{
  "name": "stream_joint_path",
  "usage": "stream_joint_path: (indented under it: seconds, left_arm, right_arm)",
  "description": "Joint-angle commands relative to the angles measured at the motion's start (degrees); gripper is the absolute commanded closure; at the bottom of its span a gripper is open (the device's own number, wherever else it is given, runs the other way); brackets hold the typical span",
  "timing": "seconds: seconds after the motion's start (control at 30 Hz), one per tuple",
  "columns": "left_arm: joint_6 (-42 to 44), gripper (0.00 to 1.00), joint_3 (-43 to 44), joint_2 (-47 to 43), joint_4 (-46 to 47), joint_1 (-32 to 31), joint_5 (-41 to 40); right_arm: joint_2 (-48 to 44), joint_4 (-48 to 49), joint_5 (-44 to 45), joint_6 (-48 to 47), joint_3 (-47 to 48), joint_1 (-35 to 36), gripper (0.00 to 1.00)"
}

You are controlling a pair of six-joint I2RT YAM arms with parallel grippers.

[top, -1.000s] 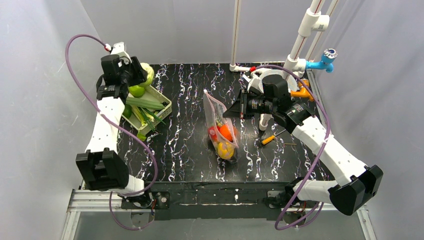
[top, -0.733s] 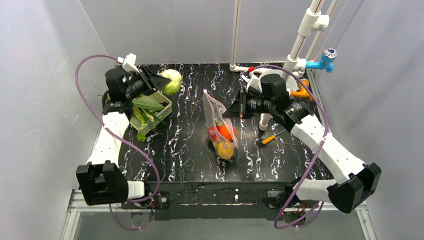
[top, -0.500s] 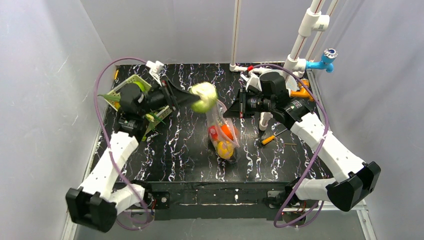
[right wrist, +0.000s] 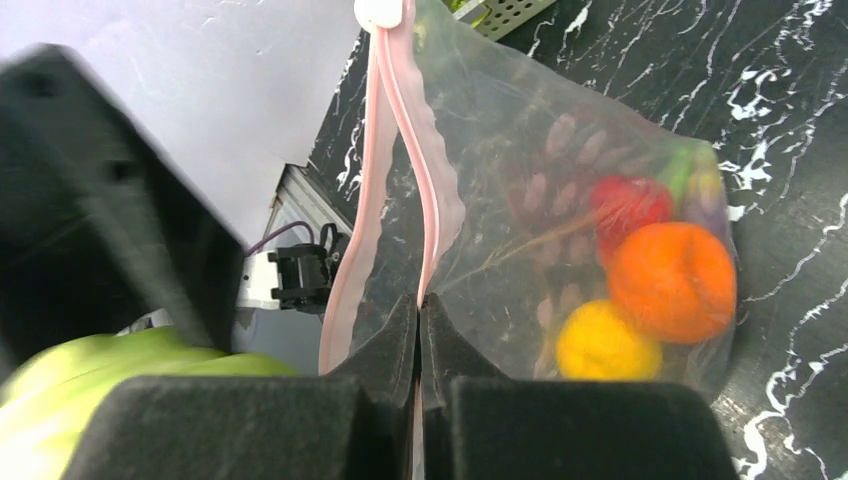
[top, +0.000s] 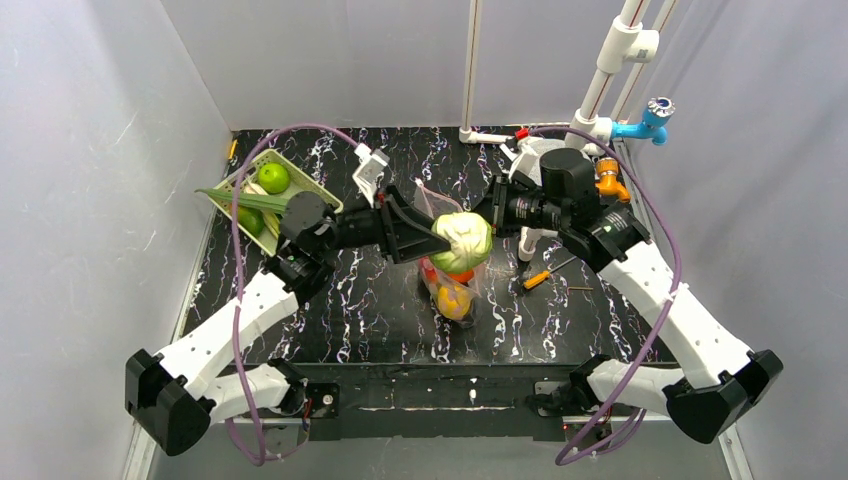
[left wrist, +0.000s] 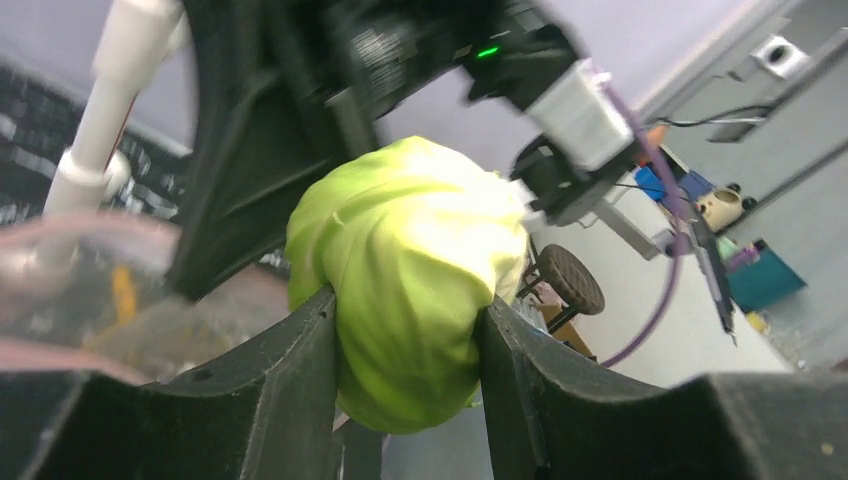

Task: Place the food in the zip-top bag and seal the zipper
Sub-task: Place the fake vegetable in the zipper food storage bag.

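Observation:
The clear zip-top bag (top: 428, 203) stands upright mid-table, and its pinkish zipper (right wrist: 385, 120) gapes open at the top. My right gripper (right wrist: 420, 300) is shut on one side of the zipper strip and holds the mouth up. Inside the bag lie red (right wrist: 630, 205), orange (right wrist: 672, 280) and yellow (right wrist: 605, 345) toy food. My left gripper (left wrist: 405, 310) is shut on a round pale green cabbage-like toy (left wrist: 410, 280). In the top view this green toy (top: 462, 240) hangs right over the bag, beside the right gripper (top: 490, 215).
A pale green slatted basket (top: 325, 197) at the back left holds a round green fruit (top: 272, 177) and long green vegetables. An orange-handled screwdriver (top: 540, 277) lies right of the bag. White pipes (top: 600, 90) with a blue fitting (top: 650, 120) stand at the back right.
The left arm has swung from the basket rightward across the table, carrying the round green toy to just above the bag. The right gripper has kept its hold on the zipper edge.

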Motion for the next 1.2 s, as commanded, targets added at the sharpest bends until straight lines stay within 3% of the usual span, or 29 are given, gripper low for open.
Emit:
stream_joint_path:
  seconds: [0.0,0.17,0.33,0.5,0.8,1.17]
  left_arm:
    - [8.3,0.74,-3.1,-1.9,-8.5,-1.6,-8.8]
    - [17.5,0.76,-3.4,-6.2,-30.9,-2.8,-23.1]
    - [15.7,0.77,-4.3,-9.6,-37.5,-2.9,-30.5]
    - [19.8,0.73,3.8,-7.1,-49.4,-2.9,-36.2]
    - [22.2,0.67,16.7,4.1,-53.9,-2.9,-33.5]
    - [21.3,0.52,21.7,9.1,-57.5,-2.9,-32.2]
  right_arm:
    - [-3.4,4.1,0.8,2.7,-1.8,-0.3,0.99]
    - [-5.2,3.1,3.0,3.0,-0.7,-0.3,0.99]
    - [-5.0,2.4,2.9,2.2,-0.2,-0.3,0.99]
    - [-4.5,4.4,0.5,2.7,0.1,-0.3,0.99]
    - [-3.5,10.6,-3.2,6.2,-0.7,0.5,0.99]
    - [-3.4,10.8,-3.7,6.3,-1.0,0.6,0.99]
